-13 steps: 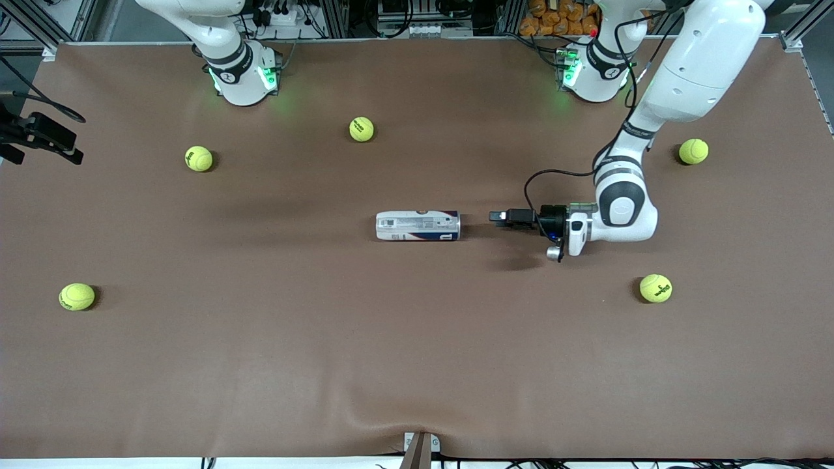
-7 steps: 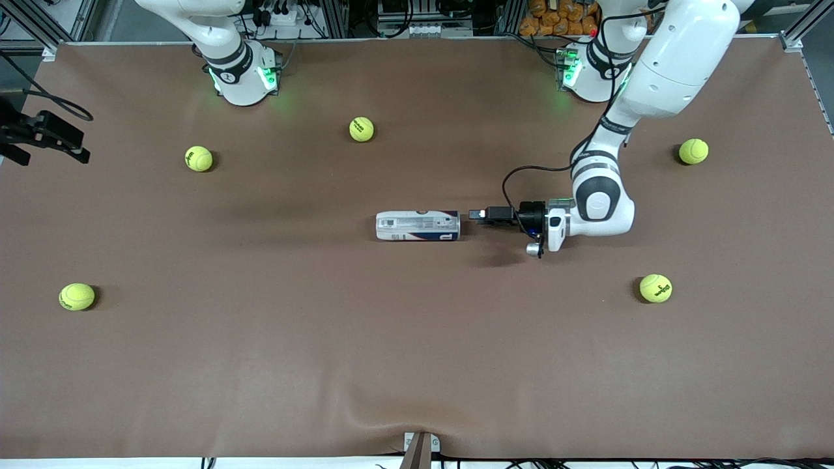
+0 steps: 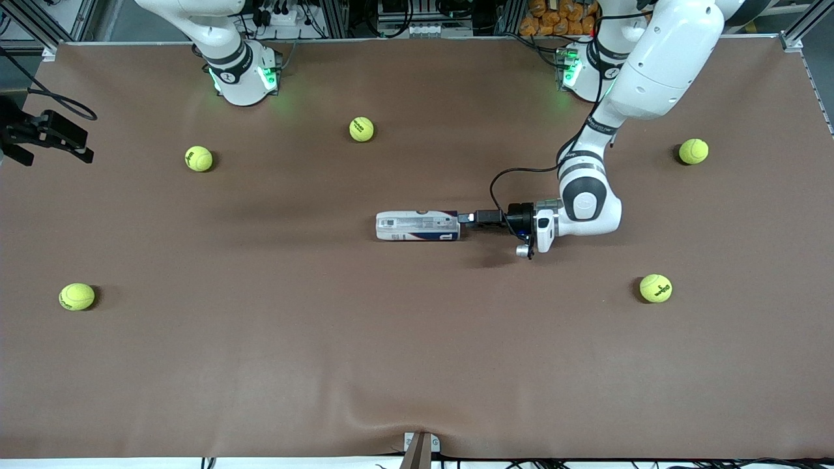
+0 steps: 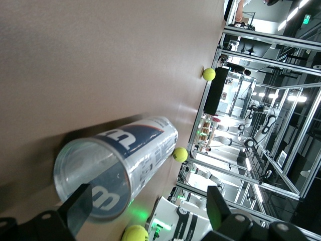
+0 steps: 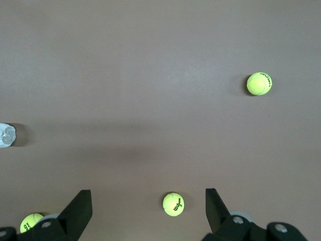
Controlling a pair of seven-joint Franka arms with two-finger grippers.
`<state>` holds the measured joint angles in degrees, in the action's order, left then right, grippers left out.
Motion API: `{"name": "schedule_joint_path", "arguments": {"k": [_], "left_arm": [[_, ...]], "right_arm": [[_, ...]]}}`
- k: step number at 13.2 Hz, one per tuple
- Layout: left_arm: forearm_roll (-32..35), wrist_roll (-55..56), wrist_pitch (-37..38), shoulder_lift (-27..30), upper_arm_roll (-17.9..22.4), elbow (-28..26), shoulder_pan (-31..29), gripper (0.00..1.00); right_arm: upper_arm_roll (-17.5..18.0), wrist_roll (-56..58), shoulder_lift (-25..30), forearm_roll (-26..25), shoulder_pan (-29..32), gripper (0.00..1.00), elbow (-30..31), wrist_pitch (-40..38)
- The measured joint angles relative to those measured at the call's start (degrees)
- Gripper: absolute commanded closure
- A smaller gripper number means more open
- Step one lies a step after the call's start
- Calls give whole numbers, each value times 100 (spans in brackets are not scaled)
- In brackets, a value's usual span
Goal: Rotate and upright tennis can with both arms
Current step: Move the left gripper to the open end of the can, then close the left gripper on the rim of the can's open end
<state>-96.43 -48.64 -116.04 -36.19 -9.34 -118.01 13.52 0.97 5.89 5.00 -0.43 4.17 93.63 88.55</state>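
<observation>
- Left gripper (image 3: 464,217), black with two fingers, sits low over the brown table cover (image 3: 417,365), level with the can's end that faces the left arm's end of the table; its fingers are spread wide in the left wrist view, one finger (image 4: 80,206) overlapping the clear mouth, nothing clamped between them.
- Whether a fingertip actually touches the rim, I cannot tell.
- Tennis can (image 3: 417,225), a slim clear-plastic cylinder with a white and navy label, lies on its side near the middle of the table, long axis running between the two arms' ends.
- Right gripper (image 5: 148,216) hangs high over the table edge at the right arm's end, fingers wide apart and empty; this arm waits.
- Count: one can, two white jointed arms, each with a green-lit base.
- Five yellow-green tennis balls lie scattered on the cover: one (image 3: 361,129) farther from the front camera than the can, two (image 3: 199,158) (image 3: 77,296) toward the right arm's end, two (image 3: 693,151) (image 3: 655,288) toward the left arm's end, all well apart from the can.
</observation>
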Motion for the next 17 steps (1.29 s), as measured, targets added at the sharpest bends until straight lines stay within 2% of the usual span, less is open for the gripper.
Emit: {"name": "schedule_joint_path", "arguments": {"k": [2, 3, 4, 5, 9, 17], "left_arm": [[-121, 0, -24, -82, -1, 134, 95, 0], [-181, 0, -33, -145, -1, 210, 147, 34], [-231, -20, -45, -203, -1, 268, 194, 79], [-259, -135, -59, -241, -1, 299, 220, 100], [-272, -439, -79, -296, 8, 304, 202, 100], [-269, -143, -75, -213, 9, 476, 190, 100]], "right_arm": [[0, 0, 0, 0, 0, 0, 0, 0], [0, 0, 0, 0, 0, 0, 0, 0], [-3, 0, 0, 0, 0, 0, 0, 0], [-9, 0, 0, 0, 2, 0, 0, 0], [-23, 0, 0, 0, 9, 0, 0, 0], [-32, 0, 0, 0, 9, 0, 0, 0]]}}
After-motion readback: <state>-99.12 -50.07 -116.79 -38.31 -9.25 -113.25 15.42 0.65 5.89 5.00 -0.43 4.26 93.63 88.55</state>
